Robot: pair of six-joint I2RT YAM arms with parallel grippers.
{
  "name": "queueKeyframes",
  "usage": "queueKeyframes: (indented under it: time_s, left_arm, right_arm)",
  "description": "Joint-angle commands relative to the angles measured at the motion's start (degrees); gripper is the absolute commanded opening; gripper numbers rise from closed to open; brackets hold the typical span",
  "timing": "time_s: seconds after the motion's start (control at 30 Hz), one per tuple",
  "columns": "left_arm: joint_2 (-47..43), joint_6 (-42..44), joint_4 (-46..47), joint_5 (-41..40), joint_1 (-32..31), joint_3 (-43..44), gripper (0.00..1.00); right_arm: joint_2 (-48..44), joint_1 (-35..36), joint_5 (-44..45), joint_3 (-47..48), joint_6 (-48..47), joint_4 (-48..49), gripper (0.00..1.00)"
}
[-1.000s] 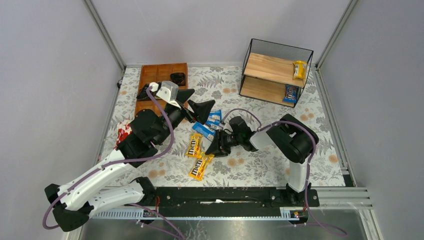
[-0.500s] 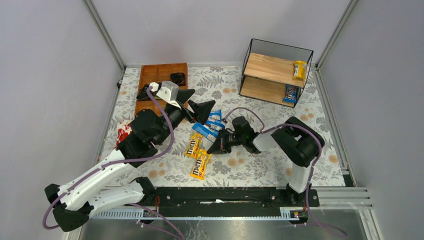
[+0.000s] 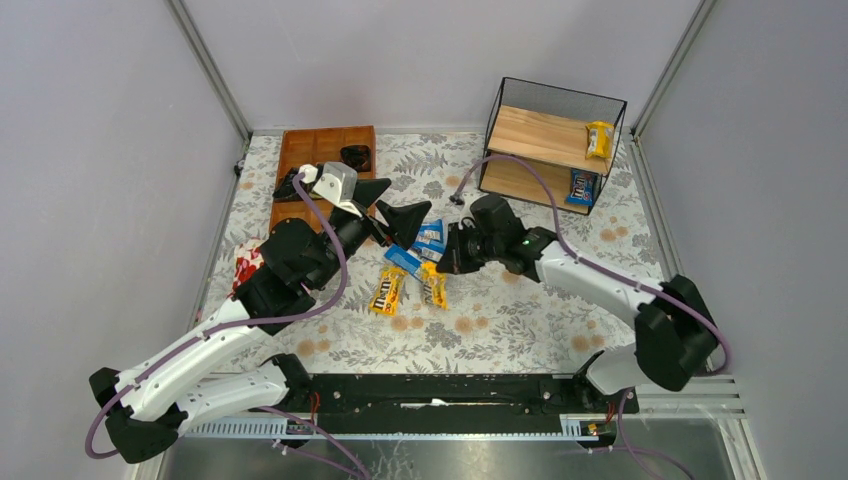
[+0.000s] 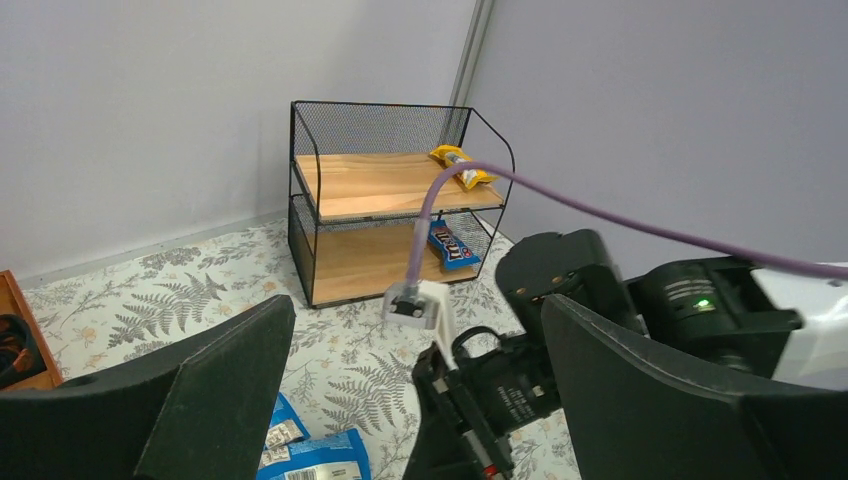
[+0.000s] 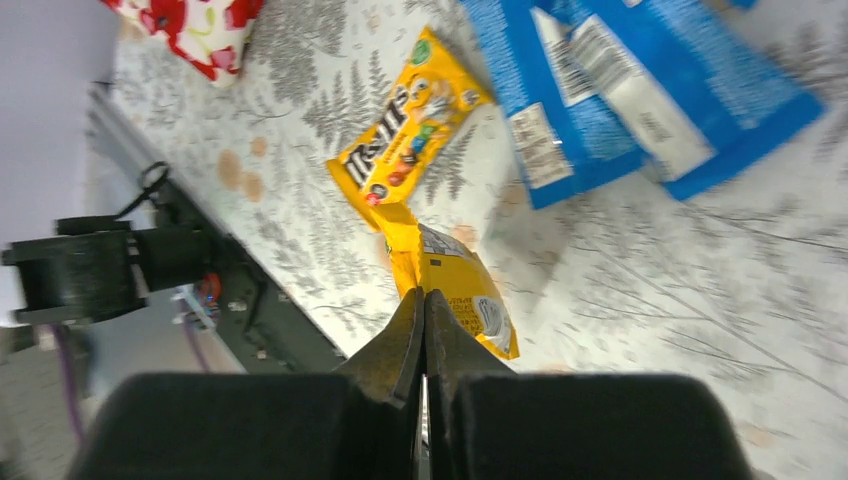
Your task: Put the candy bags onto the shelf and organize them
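- Floral desk (image 3: 520, 320), grey walls.
- Shelf (image 3: 545, 135) holds two candy bags (image 3: 599, 138); several more lie mid-desk.
- Right jaws clamp a yellow bag (image 3: 434, 288) beside them; left jaws gape, empty.

We see our right claw (image 5: 422, 300) with its two fingers pressed tight together on one end of a yellow packet (image 5: 455, 285), whose shadow falls on the fern-printed worktop (image 5: 700, 300). Just past its free end, a second yellow packet (image 5: 410, 115) with M&M's lettering lies flat. Blue packets (image 5: 690, 95) overlap beside that one. A red-and-white floral pouch (image 5: 200, 25) lies well apart, and a black rail (image 5: 250, 300) runs along the worktop's near edge.
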Motion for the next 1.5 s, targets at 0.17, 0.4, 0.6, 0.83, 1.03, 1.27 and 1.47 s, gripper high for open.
queueKeyframes:
  time_s: [0.17,0.4,0.6,0.83,1.03,1.27,1.47]
  left_arm:
    - [-0.68,-0.27,2.17,0.44,-0.08,0.33,0.99]
    - [-0.45,-0.02,2.19,-0.13,-0.14,0.19,0.99]
    - [0.13,-0.16,3.05,-0.45,-0.13,-0.63,0.99]
    - [2.19,-1.31,3.88,0.04,-0.15,-1.4,0.99]
    - [4.33,-1.3,4.5,-0.4,-0.1,-1.95,0.99]
    - [6.05,-0.44,4.73,-1.07,-0.39,-2.2,0.99]
    - [6.66,0.46,4.76,-1.49,-0.75,-2.11,0.99]
  right_arm:
    - [-6.6,0.29,13.77,1.96,-12.7,-11.83,0.0]
    - [-12.71,0.23,21.71,5.07,-28.97,-14.89,0.0]
    - [-20.06,-0.92,28.29,9.2,-47.94,-14.17,0.0]
    - [-18.87,-13.97,15.67,16.35,-67.66,-10.58,0.0]
    - [-9.43,-28.64,3.68,25.14,-73.21,-7.65,0.0]
    - [2.19,-38.96,-6.86,31.69,-73.8,-1.6,0.0]
    - [11.09,-43.85,-12.49,38.78,-76.14,-2.33,0.0]
